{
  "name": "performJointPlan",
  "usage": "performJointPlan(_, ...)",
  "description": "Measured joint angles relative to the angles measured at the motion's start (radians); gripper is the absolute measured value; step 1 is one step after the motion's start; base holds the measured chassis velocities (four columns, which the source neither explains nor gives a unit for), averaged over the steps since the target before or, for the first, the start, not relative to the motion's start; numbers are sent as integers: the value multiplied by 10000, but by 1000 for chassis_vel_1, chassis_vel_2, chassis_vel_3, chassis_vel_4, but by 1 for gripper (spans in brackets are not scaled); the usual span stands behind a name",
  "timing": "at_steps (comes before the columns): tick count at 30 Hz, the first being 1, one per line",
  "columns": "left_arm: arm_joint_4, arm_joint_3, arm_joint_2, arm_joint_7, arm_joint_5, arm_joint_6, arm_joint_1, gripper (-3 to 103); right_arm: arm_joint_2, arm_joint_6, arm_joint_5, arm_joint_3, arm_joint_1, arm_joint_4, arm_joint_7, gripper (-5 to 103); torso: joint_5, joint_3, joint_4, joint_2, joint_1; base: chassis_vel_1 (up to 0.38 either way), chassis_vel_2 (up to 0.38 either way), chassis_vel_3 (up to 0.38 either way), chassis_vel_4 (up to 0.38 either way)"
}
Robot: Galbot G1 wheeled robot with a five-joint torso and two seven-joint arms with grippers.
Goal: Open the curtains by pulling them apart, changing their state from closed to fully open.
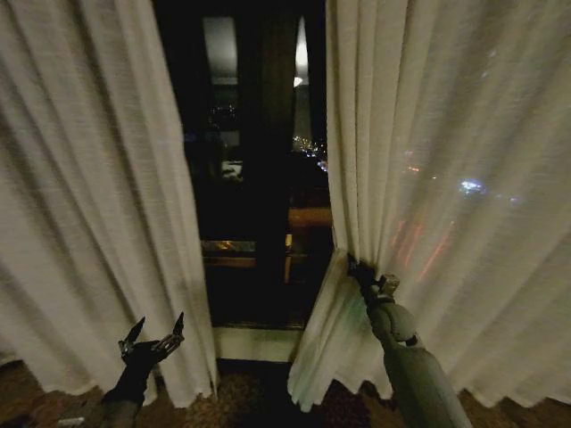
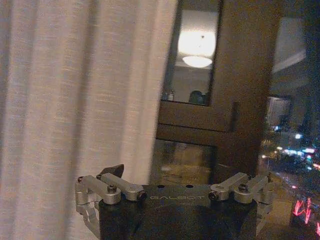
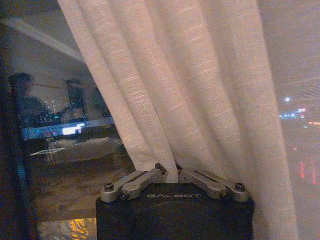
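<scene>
Two sheer cream curtains hang in front of a dark window, parted by a gap in the middle. The left curtain panel (image 1: 98,205) hangs free; my left gripper (image 1: 153,337) stands open low beside its inner edge, with nothing between its fingers. In the left wrist view that panel (image 2: 75,100) hangs just ahead of the spread fingers (image 2: 112,186). My right gripper (image 1: 361,275) is shut on the inner edge of the right curtain panel (image 1: 446,178), and the fabric bunches at the grip. The right wrist view shows its fingers (image 3: 145,177) pinching the folds of that curtain (image 3: 190,90).
Dark window glass (image 1: 259,152) with city lights and room reflections fills the gap. A pale sill or baseboard (image 1: 259,343) runs below it. Dark patterned carpet (image 1: 250,401) lies at the curtains' feet.
</scene>
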Motion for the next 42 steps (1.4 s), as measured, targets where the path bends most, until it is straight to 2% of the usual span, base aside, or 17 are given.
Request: performJointPlan(42,167,32,-31,21,70,-182,56,100,-9,2,-40,294,-423,194,-36,0,1,0,-4,0,2,-345,-359,350,356)
